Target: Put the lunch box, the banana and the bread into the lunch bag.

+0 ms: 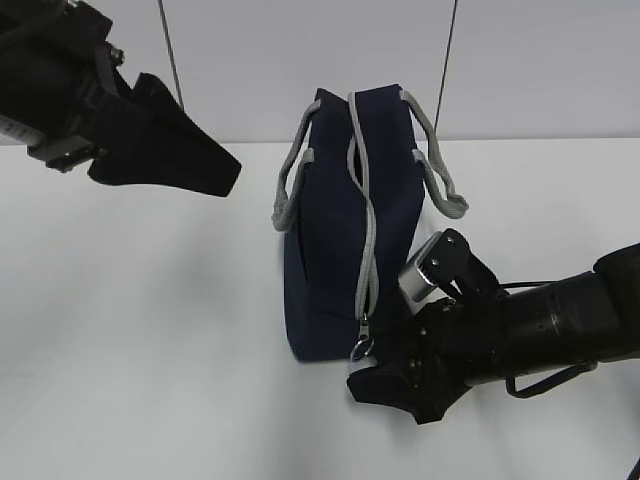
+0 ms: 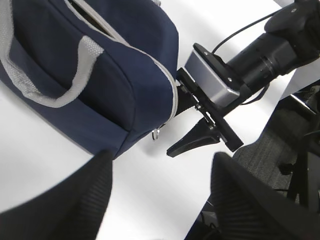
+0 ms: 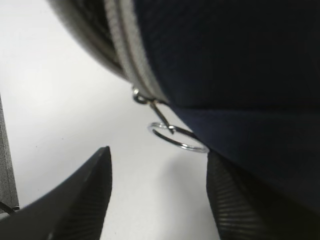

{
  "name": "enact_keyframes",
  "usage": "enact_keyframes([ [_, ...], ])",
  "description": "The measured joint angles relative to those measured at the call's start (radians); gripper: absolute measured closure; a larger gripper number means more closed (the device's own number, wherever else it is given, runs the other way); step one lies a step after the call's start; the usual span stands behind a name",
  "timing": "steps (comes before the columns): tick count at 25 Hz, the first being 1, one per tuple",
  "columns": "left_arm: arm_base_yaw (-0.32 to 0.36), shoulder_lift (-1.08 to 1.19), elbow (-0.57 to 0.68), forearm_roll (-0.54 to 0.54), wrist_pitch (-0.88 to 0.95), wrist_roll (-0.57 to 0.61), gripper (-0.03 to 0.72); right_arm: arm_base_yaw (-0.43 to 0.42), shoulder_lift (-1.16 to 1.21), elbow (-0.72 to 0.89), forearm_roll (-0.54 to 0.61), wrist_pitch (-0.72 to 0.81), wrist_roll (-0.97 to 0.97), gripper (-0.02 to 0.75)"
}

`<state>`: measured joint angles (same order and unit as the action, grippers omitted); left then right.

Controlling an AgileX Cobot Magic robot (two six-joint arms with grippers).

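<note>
One lunch bag (image 1: 335,240) stood at the centre of the frame on the white table (image 1: 150,330), with two grey handles (image 1: 290,185) and one zipper (image 1: 368,230) ending in one metal ring (image 1: 362,348). The right gripper (image 1: 385,385), lower right, sat just beside that ring, jaws apart and empty. The left gripper (image 1: 205,165), upper left, hung spread and empty, well apart from the bag.

A white table (image 1: 150,330) meets a pale wall (image 1: 550,70) crossed by two thin dark lines (image 1: 172,50)
</note>
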<state>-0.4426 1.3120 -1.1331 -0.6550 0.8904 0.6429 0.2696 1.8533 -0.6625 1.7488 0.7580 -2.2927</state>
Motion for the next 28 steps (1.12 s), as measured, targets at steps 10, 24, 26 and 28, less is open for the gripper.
enact_keyframes([
  [10, 0.000, 0.000, 0.000, 0.007, 0.002, 0.000, 0.254, 0.000, 0.000, 0.000, 0.001, -0.018, 0.009, 0.292],
  [24, 0.000, 0.000, 0.000, 0.011, 0.005, 0.000, 0.254, 0.000, -0.005, 0.000, -0.121, 0.009, 0.138, 0.292],
  [26, 0.000, 0.000, 0.000, 0.011, 0.005, 0.000, 0.254, 0.000, -0.005, 0.000, -0.124, 0.012, 0.138, 0.292],
  [28, 0.000, 0.000, 0.000, 0.011, 0.005, 0.000, 0.254, 0.000, -0.005, 0.000, -0.125, 0.013, 0.138, 0.292],
])
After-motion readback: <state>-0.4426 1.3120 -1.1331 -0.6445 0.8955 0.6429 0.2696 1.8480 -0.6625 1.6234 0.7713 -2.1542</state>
